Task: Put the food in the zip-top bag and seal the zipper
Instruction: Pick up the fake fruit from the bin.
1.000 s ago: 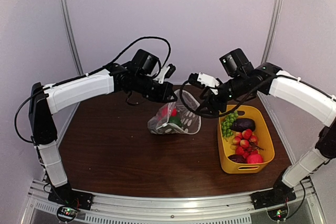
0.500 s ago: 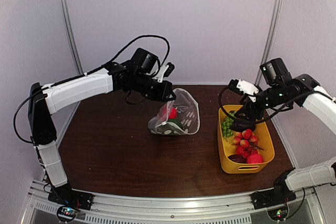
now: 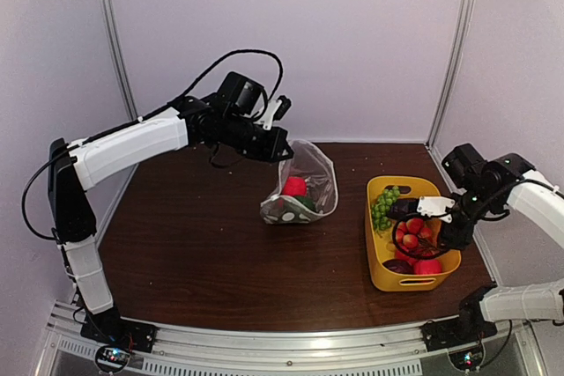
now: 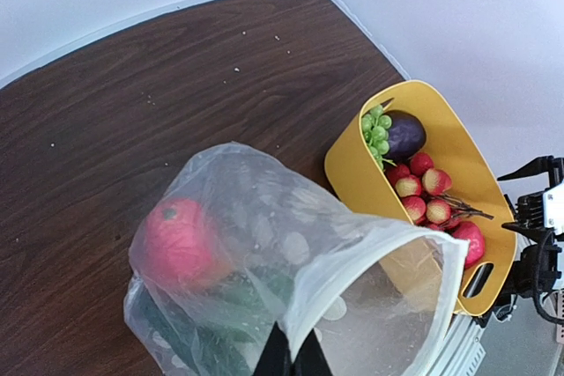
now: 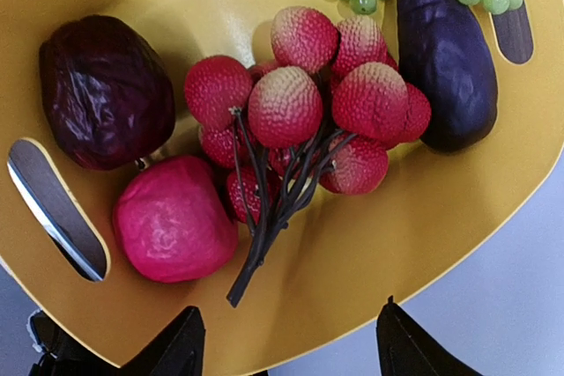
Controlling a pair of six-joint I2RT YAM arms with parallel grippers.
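Two jaws, left pinching zip-top bag [image 4: 264,217]; right spread over food [image 5: 285,106]

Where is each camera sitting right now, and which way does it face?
Top external: high behind the arms, looking down at the table; both arms, left gripper and right gripper, show.
Left wrist: above the zip-top bag, looking down; its shut fingertips at bottom.
Right wrist: over the yellow tub, facing down onto the food; its open fingertips show.
Both wrist views share the tub.
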